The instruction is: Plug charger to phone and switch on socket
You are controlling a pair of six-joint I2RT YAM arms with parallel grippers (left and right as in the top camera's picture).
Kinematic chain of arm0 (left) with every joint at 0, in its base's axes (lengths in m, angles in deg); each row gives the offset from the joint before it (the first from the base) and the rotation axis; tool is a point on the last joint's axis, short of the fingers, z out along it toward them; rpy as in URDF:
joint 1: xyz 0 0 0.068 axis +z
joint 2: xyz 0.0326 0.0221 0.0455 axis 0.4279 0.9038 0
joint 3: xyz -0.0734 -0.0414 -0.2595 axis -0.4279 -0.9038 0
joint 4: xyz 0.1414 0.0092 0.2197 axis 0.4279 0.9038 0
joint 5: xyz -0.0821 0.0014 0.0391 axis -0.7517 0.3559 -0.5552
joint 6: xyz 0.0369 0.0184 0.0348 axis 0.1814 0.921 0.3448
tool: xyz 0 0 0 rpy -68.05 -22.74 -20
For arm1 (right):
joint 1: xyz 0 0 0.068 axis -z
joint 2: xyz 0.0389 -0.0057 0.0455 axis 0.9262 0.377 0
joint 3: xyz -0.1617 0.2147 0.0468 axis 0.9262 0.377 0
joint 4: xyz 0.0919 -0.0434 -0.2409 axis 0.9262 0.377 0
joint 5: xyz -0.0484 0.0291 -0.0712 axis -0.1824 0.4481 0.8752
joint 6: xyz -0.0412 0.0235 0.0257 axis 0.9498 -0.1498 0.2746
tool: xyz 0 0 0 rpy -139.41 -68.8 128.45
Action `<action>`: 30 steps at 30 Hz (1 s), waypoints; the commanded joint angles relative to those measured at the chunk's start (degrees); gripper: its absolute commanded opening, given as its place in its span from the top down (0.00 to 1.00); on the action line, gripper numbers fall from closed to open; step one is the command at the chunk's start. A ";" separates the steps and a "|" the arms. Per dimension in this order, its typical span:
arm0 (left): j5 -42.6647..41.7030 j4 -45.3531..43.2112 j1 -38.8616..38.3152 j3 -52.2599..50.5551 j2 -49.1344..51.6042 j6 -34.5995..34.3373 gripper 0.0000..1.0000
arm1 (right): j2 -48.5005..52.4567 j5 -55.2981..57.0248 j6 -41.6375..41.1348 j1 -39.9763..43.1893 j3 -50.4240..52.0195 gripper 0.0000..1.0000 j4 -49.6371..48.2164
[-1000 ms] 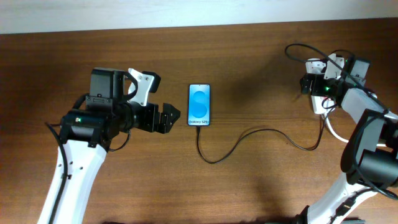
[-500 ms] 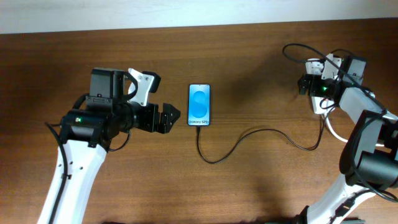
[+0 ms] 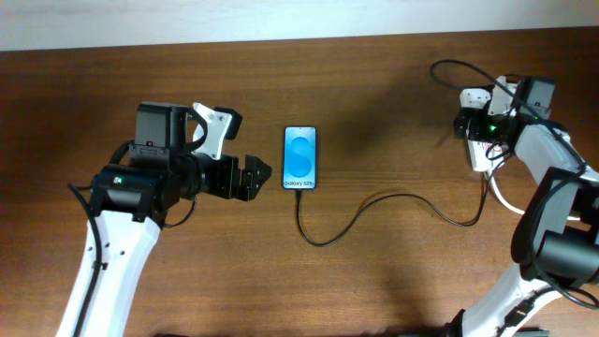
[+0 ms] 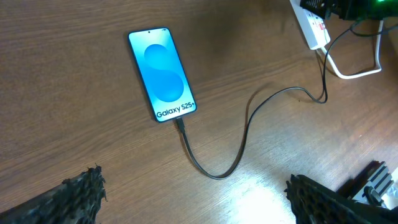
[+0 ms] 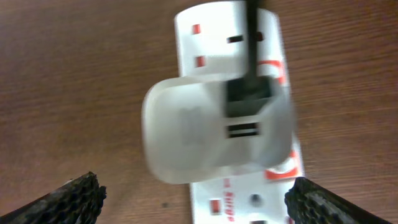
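Phone (image 3: 299,157) lies flat on the table (image 3: 393,75), screen up & lit blue, w/ "Galaxy S25+" txt at the end nearest the robot. Charger (image 3: 374,208) connector sits in the port at that same end. The cable drops from the phone twd the near table edge, loops, then runs off to the phone's right in a loose S. Just left of the phone and apart from it, left gripper (image 3: 259,176) points at its long side. Wrist view shows its fingers (image 4: 84,193) spread wide w/ nothing btwn them. Well to the phone's right & a bit farther back lies the socket (image 3: 479,157), w/ the cable's other end reaching it. A thick white cord (image 3: 501,197) curls out on its near side. Right gripper (image 3: 475,126) hangs over the socket, hiding most of it from above. Its blurred wrist view shows fingers (image 5: 78,199) far apart, gripping nothing. Below them a white adapter (image 5: 186,134) is plugged into the strip, black cable plug in its top. Red-marked switches (image 5: 199,61) are visible; on/off can't tell.
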 commanded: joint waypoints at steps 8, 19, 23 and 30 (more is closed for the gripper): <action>-0.81 -0.11 -0.07 -0.07 -0.50 0.26 0.01 | 1.07 -2.73 -0.61 0.35 -1.66 0.02 -0.81; -0.81 -0.11 -0.07 -0.07 -0.50 0.26 0.01 | 3.67 -2.75 -0.61 0.35 -1.66 0.02 -2.29; -0.81 -0.11 -0.07 -0.07 -0.50 0.26 0.01 | 3.67 -4.44 -0.63 0.33 -1.68 0.02 -2.91; -0.81 -0.11 -0.07 -0.07 -0.50 0.26 0.01 | 3.67 -4.42 -0.63 0.33 -1.68 0.01 -4.09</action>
